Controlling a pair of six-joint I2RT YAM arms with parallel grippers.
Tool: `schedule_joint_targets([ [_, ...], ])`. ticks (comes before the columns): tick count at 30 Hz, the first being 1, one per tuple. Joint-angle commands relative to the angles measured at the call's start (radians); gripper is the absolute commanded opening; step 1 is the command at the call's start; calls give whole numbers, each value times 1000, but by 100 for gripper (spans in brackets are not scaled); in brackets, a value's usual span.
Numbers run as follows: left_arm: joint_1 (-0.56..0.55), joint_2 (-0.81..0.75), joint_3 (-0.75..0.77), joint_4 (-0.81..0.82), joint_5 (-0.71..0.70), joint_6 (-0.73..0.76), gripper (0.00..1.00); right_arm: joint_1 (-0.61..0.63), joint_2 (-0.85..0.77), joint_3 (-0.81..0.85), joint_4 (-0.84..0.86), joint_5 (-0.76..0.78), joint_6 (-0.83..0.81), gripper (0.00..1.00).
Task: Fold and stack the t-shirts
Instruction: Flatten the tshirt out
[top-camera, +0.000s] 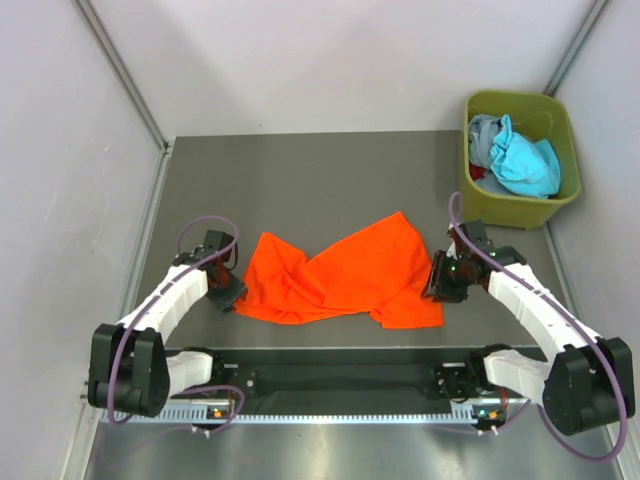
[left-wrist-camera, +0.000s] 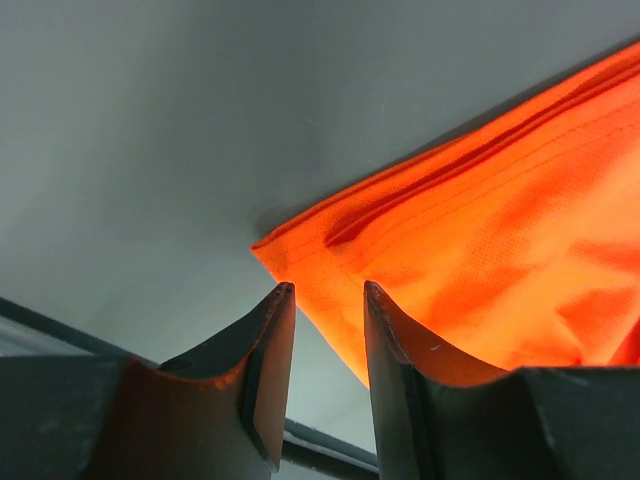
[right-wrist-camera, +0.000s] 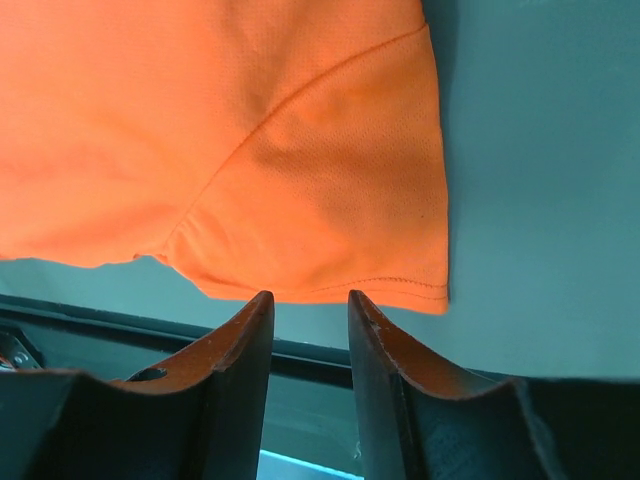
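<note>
A bright orange t-shirt (top-camera: 340, 275) lies crumpled and partly spread in the middle of the grey table. My left gripper (top-camera: 232, 293) sits low at the shirt's left corner. In the left wrist view its jaws (left-wrist-camera: 328, 288) stand open with a narrow gap, and the shirt's corner (left-wrist-camera: 480, 230) lies just past the tips, ungripped. My right gripper (top-camera: 438, 285) is at the shirt's right edge. Its jaws (right-wrist-camera: 308, 296) are open too, with the stitched hem (right-wrist-camera: 250, 140) just beyond them. A teal-blue t-shirt (top-camera: 525, 160) and a grey one (top-camera: 485, 135) are bunched in the bin.
An olive-green bin (top-camera: 520, 212) stands at the back right corner of the table, behind my right arm. White walls close in the table on the left, back and right. A black rail (top-camera: 340, 380) runs along the near edge between the arm bases.
</note>
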Motion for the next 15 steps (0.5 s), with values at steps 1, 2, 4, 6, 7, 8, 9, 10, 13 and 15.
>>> schedule_joint_targets([
  [1,8,4,-22,62,-4,-15,39,-8,-27,-13,34,-10,14,36],
  [2,9,7,-25,77,-1,-13,39,-8,-29,-17,37,-8,17,36],
  [4,9,25,-27,95,2,-13,38,-11,-29,-31,45,-7,20,36],
  [6,9,31,-24,106,-4,-12,37,-11,-29,-40,49,-8,20,36],
  [7,9,33,-15,109,-10,-12,37,-11,-27,-46,52,-8,20,36],
  [8,9,33,-13,109,-13,-6,36,-11,-25,-49,57,-10,20,36],
  [9,9,31,-9,111,-20,-3,36,-14,-24,-52,57,-11,18,36],
  [10,9,28,-4,109,-21,-1,36,-15,-24,-52,57,-14,17,36],
  [13,9,27,-6,109,-17,-7,36,-15,-29,-51,60,-13,17,36],
  [15,9,33,-12,112,-18,-9,35,-15,-29,-48,59,-10,17,36],
])
